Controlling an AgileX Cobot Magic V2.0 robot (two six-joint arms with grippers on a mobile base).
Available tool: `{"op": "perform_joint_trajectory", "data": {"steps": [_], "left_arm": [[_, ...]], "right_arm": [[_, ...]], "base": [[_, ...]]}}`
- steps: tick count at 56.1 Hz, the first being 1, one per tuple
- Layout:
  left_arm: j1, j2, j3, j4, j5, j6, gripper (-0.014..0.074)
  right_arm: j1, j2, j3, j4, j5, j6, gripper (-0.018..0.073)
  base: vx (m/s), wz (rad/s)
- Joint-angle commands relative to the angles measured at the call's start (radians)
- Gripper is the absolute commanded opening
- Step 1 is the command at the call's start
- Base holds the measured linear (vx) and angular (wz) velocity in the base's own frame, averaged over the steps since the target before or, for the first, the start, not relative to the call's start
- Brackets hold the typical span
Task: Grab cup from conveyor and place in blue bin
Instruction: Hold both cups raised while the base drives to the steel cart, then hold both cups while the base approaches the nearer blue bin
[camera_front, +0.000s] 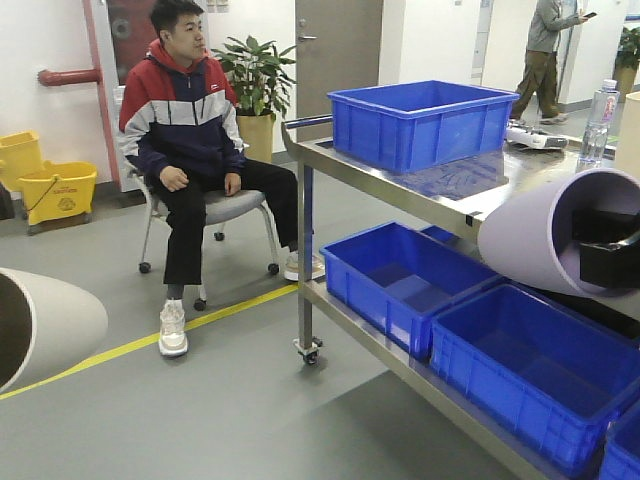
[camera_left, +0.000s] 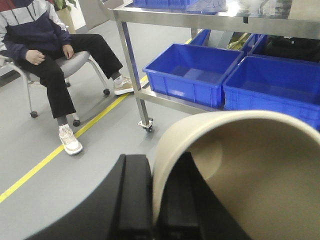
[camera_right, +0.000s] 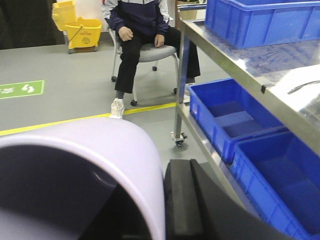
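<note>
Where the cups are: both are off the belt, one per arm. The cream cup (camera_left: 250, 170) is on the left and the lavender cup (camera_right: 100, 150) on the right, both held sideways in the air. The conveyor isn't in any view, fwiw.
Left gripper (camera_left: 152, 200): clamped on the cream cup's rim, one black finger (camera_left: 132, 195) outside the wall and one inside. Rim pinch makes sense imo, since the body looks too wide to grab around.
Right gripper (camera_right: 164, 200): same trick, pinching the lavender cup's wall. The wrist view shows the outer finger, and the front view shows a black chunk inside the cup's mouth.
Steel cart (camera_front: 470, 185): top blue bin (camera_front: 420, 120) up on the deck, lower blue bins (camera_front: 400, 280) on the bottom shelf with bare floors showing.
Which bin: honestly can't tell which one is the target.
Positions: the lavender cup hangs just beside the cart, while the cream cup is well apart from it, out over the grey floor.
Stage: grab looks done, drop not yet.
Next move: my guess is the right arm goes first since it's nearer. Carry the cup over a bin, then let the fingers spread.
Watch out: the deck edge could clip a cup heading for the lower shelf. There's also a seated guy (camera_front: 190, 130) near the cart's end and a water bottle (camera_front: 597, 120) on top.
</note>
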Motion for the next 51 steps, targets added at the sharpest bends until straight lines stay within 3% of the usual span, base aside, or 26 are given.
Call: {"op": "perform_joint_trajectory", "data": {"steps": [1, 21, 51], "left_arm": [[-0.006, -0.01, -0.027, -0.016, -0.087, -0.007, -0.0008], [-0.006, -0.01, -0.027, -0.016, -0.087, -0.007, -0.0008], [-0.006, -0.011, -0.027, -0.016, -0.087, -0.007, -0.0007]], "right_arm": [[0.0, -0.016, -0.031, 0.006, -0.089, -0.01, -0.0009], [0.0, -0.016, -0.031, 0.006, -0.089, -0.01, -0.0009], [0.0, -0.016, -0.031, 0.006, -0.089, -0.01, -0.0009]], "base": [[0.35, -0.13], [0.33, -0.29], [0.3, -0.62]]}}
